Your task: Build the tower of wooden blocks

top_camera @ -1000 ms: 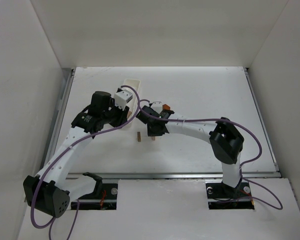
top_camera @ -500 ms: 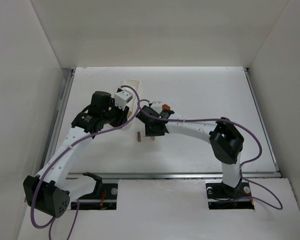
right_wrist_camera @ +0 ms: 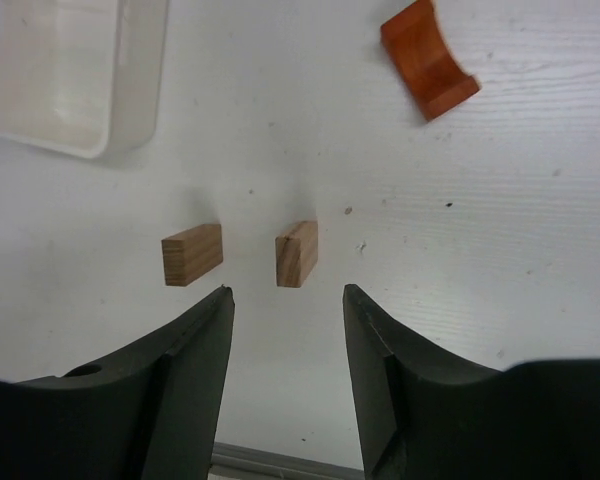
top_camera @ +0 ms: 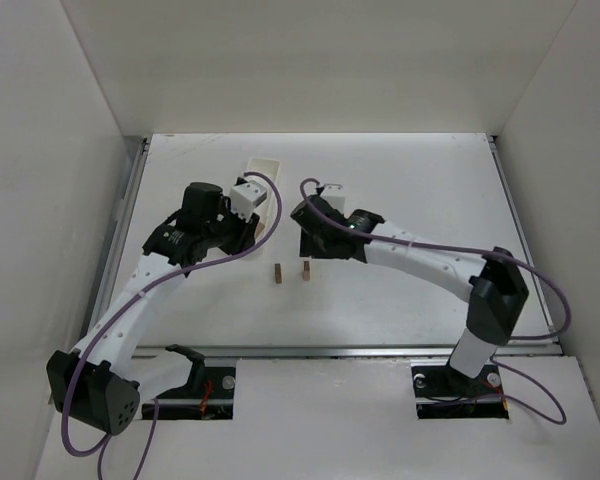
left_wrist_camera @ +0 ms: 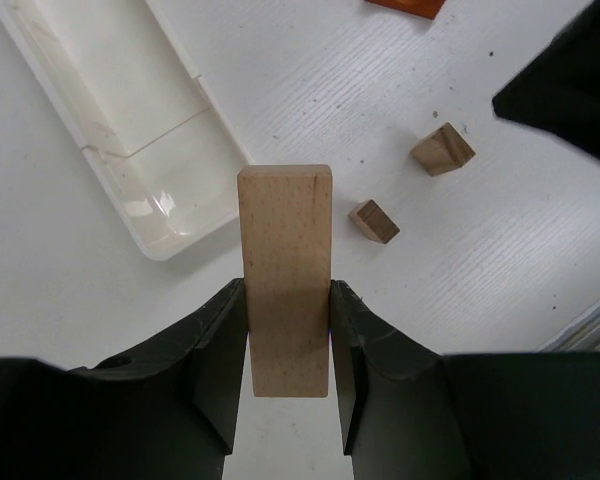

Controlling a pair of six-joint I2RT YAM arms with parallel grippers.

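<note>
Top external view first: what is differing from a second ago?

— My right arm [top_camera: 420, 262] is swinging its elbow out wide. My right gripper [right_wrist_camera: 285, 300], then closed over the right-hand upright [right_wrist_camera: 297, 253], is now hanging with jaws apart just short of it, touching nothing. My left gripper [left_wrist_camera: 287, 330] is staying beside the tray [top_camera: 263, 175], clamped on the long block [left_wrist_camera: 285, 260].

And counting, big to small?

— I am seeing one table [top_camera: 410, 180], two arms, one tray, one long block, one orange-red roof piece [right_wrist_camera: 428, 58] and two short uprights [right_wrist_camera: 192, 254]. The wood block tower [top_camera: 278, 271] is only those uprights so far, standing side by side, apart, near the tray's near end. The roof piece is lying on the table beyond them.
</note>
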